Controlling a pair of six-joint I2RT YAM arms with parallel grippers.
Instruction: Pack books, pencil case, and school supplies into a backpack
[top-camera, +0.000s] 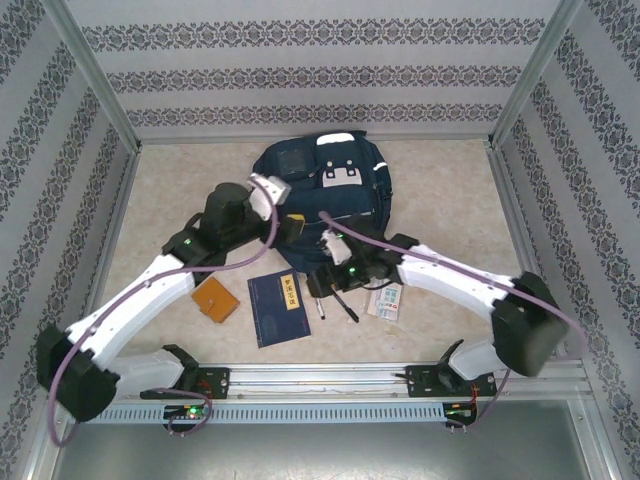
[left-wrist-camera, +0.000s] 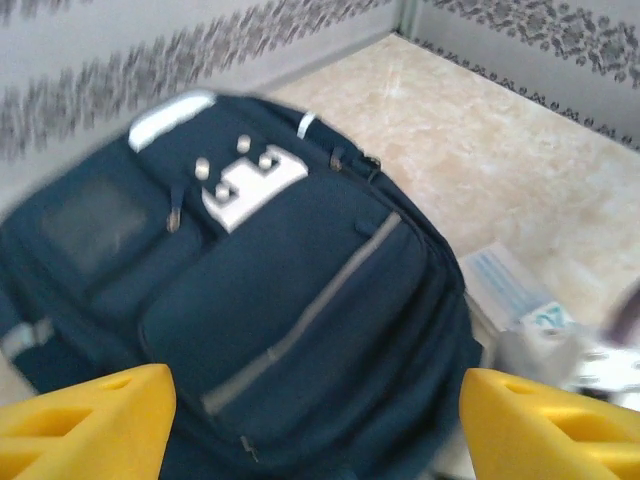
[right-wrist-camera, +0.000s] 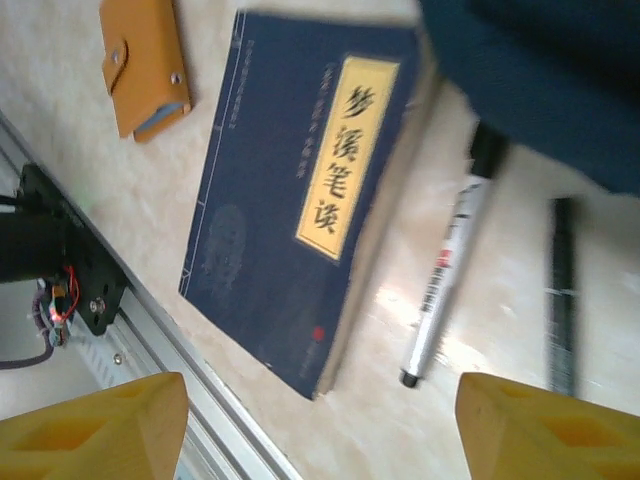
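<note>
The navy backpack (top-camera: 322, 180) lies flat at the back middle of the table, with white patches and a grey stripe (left-wrist-camera: 280, 270). My left gripper (left-wrist-camera: 318, 430) hovers open over its front pocket, nothing between its yellow fingertips (left-wrist-camera: 90, 420). In front of the bag lie the navy book (top-camera: 278, 307) with its yellow label (right-wrist-camera: 300, 200), the orange booklet (top-camera: 216, 299), two pens (top-camera: 332, 303) and the pale pencil case (top-camera: 388, 300). My right gripper (right-wrist-camera: 320, 430) hangs open above the book's near corner and a pen (right-wrist-camera: 450, 260), holding nothing. A black pen (right-wrist-camera: 563, 290) lies further right.
The metal rail (top-camera: 320, 378) with both arm bases runs along the near edge, close to the book's corner (right-wrist-camera: 130, 340). Patterned walls enclose the table on three sides. Bare tabletop (top-camera: 170, 190) lies left and right of the backpack.
</note>
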